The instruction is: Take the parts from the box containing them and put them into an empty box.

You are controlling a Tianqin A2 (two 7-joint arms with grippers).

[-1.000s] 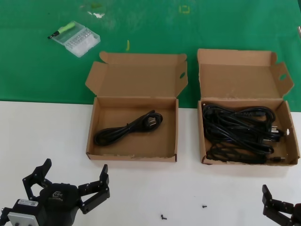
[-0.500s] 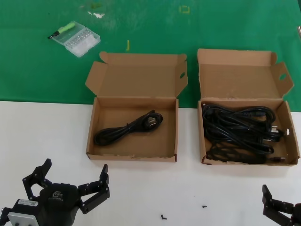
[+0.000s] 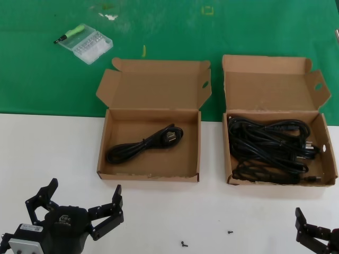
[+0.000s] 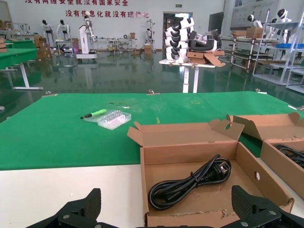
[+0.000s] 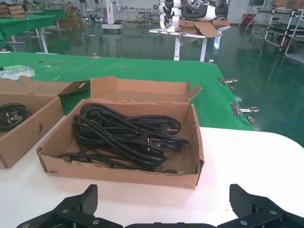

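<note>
The wider brown box (image 3: 329, 153) stands at the right with its lid open, holding a tangle of several black power cords (image 3: 267, 145), also seen in the right wrist view as cords (image 5: 123, 135) inside the box (image 5: 118, 173). The narrower brown box (image 3: 104, 143) at the left holds one looped cord (image 3: 145, 144), shown closer as the cord (image 4: 190, 183) in that box (image 4: 190, 152). My left gripper (image 3: 85, 186) is open, low on the white table in front of the narrower box. My right gripper (image 3: 328, 222) is open near the front right corner, holding nothing.
A clear plastic case (image 3: 86, 44) and a green-handled screwdriver (image 3: 71, 33) lie on the green mat (image 3: 42, 79) at the back left. Two tiny black screws (image 3: 184, 244) lie on the white table between the grippers. Both box lids are folded open behind the boxes.
</note>
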